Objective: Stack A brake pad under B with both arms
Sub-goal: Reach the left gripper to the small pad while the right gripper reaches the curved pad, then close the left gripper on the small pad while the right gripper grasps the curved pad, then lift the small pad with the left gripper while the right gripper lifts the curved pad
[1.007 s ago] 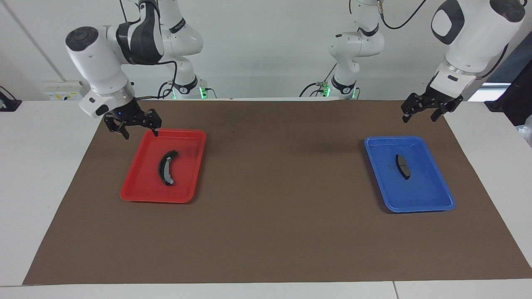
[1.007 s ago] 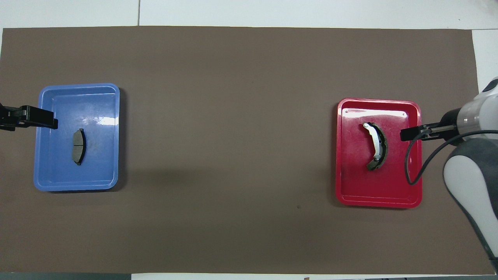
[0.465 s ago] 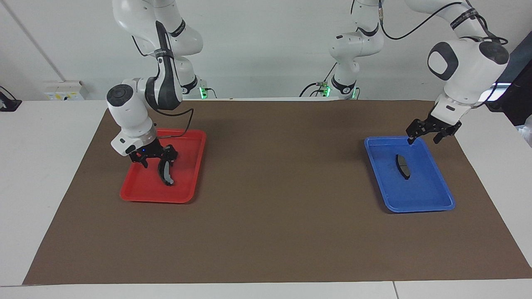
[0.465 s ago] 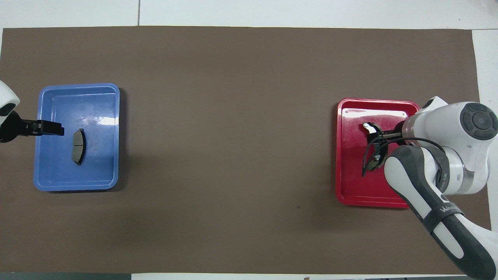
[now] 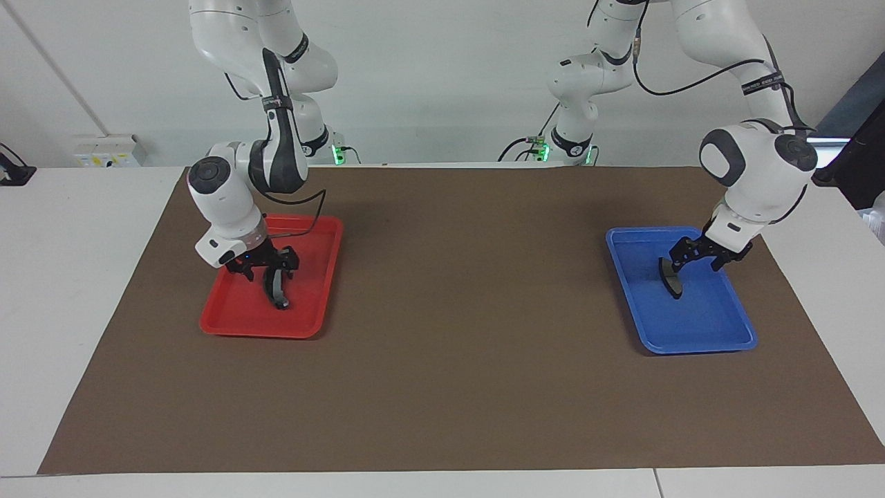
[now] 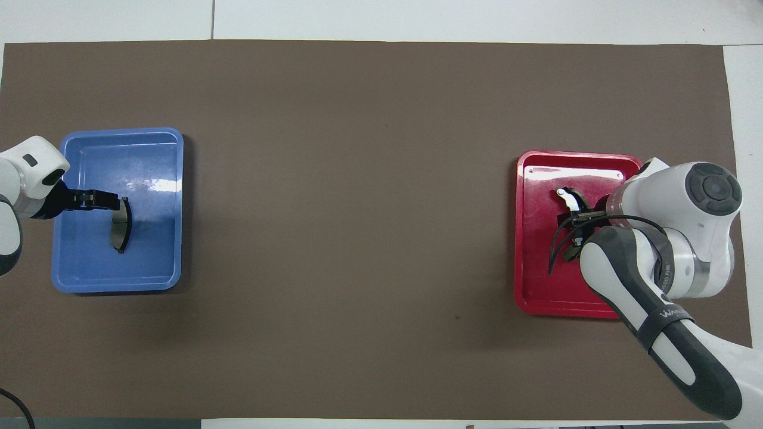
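Reading "WANDER" on right arm [image 6: 667, 313]

Surface: white table [image 5: 62, 277] [image 6: 417, 18], largely covered by a brown mat [image 5: 456, 346] [image 6: 357, 179].
On mat, left arm's end: blue tray [image 5: 719, 335] [image 6: 77, 274].
On mat, right arm's end: red tray [image 5: 235, 315] [image 6: 536, 292] (trays well apart).

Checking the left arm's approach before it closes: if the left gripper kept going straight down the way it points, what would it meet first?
Most likely the A brake pad in the blue tray: the left gripper points down right at it. Whether it already touches is unclear.
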